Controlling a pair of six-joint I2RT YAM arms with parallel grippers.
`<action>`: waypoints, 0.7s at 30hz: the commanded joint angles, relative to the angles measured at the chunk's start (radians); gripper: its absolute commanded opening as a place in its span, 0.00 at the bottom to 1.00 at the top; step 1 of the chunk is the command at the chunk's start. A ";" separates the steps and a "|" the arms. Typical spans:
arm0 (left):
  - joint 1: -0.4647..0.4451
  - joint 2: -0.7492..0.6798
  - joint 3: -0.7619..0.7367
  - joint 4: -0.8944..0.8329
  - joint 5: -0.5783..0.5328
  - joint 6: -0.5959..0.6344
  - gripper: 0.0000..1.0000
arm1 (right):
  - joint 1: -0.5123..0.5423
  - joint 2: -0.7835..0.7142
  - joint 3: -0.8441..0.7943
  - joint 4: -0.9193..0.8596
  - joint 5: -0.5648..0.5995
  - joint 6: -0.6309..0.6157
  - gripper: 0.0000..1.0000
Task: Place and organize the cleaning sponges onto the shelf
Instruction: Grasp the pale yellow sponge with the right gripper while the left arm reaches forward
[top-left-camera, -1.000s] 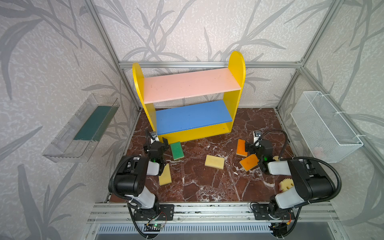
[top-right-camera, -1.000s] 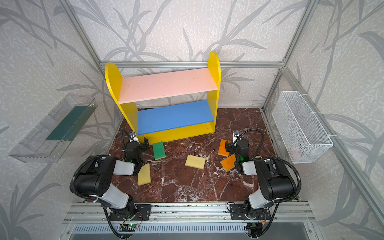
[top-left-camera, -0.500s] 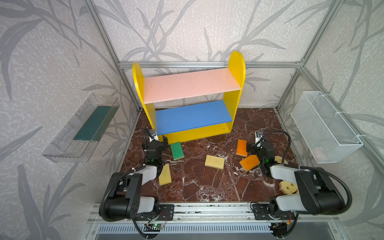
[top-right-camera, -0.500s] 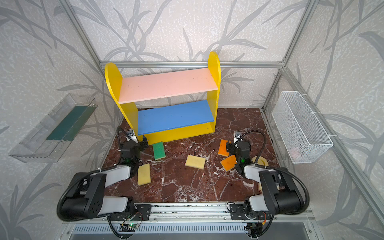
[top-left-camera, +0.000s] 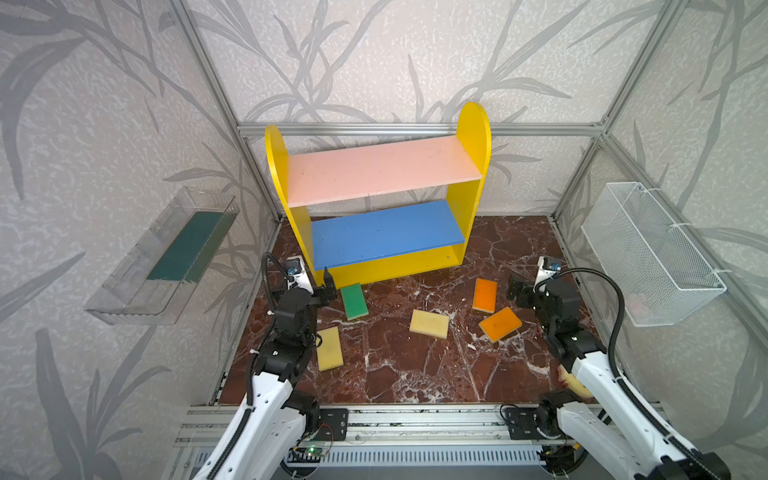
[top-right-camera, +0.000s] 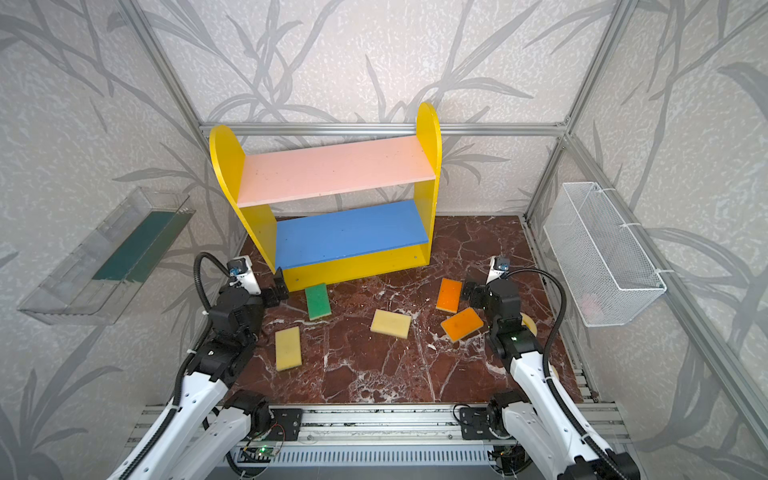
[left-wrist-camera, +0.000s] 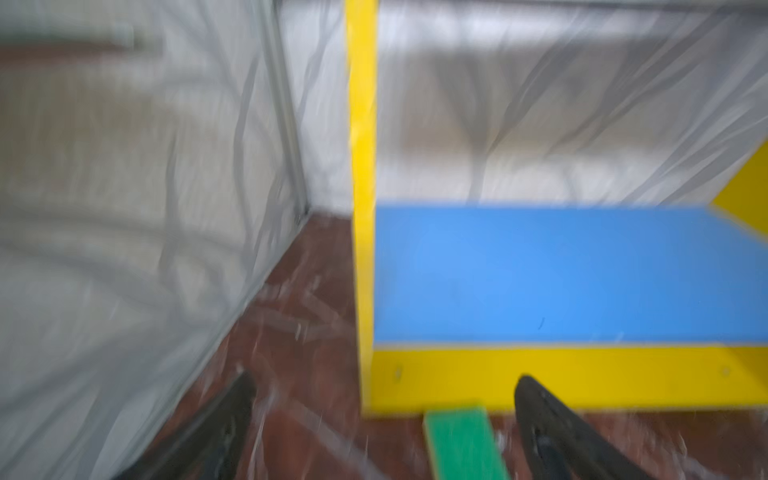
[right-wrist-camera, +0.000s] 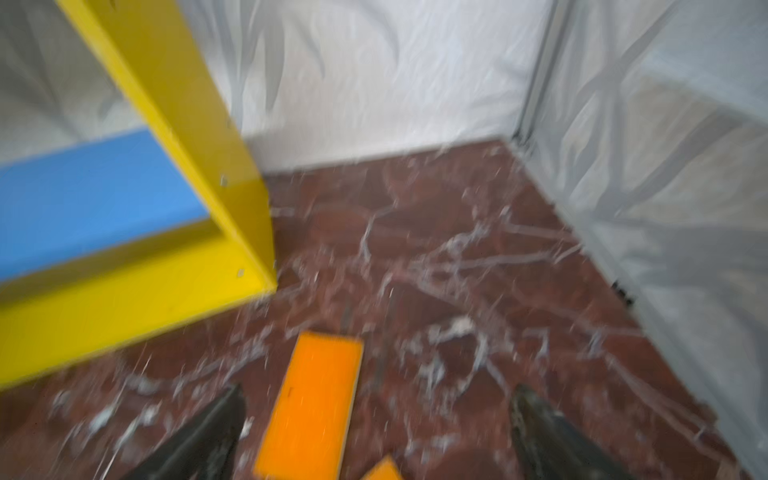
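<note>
Shelf (top-left-camera: 382, 170) boards bare, 0 placed. 5 rectangular sponges (top-left-camera: 429, 323) lie on the floor (top-left-camera: 395, 374) in front. Left claw (left-wrist-camera: 384, 386) wide, empty, well above the floor; right claw (right-wrist-camera: 378, 390) wide, empty, well above the floor.

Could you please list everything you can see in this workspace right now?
shelf: one, yellow sides, pink and blue boards, at the back, nothing on it.
green sponge: one, on the floor in front of the shelf.
orange sponges: two, floor, right side.
pale yellow sponges: two, one mid-floor, one at left.
round sponge: at least one, yellow, mostly hidden behind the right arm.
tray: one, clear with dark green lining, left wall.
basket: one, white wire, right wall; something pale inside, unclear.
floor: dark red marble.
left gripper: open, empty, well above the floor.
right gripper: open, empty, well above the floor.
</note>
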 joint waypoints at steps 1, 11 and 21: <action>-0.156 -0.104 0.094 -0.353 -0.054 -0.160 0.95 | 0.034 -0.107 0.071 -0.268 -0.194 0.075 0.93; -0.499 0.119 0.115 -0.438 -0.112 -0.329 0.92 | 0.314 -0.050 0.122 -0.393 -0.238 0.086 0.89; -0.502 0.399 0.055 -0.082 0.094 -0.365 0.81 | 0.465 0.141 0.130 -0.320 -0.277 0.219 0.74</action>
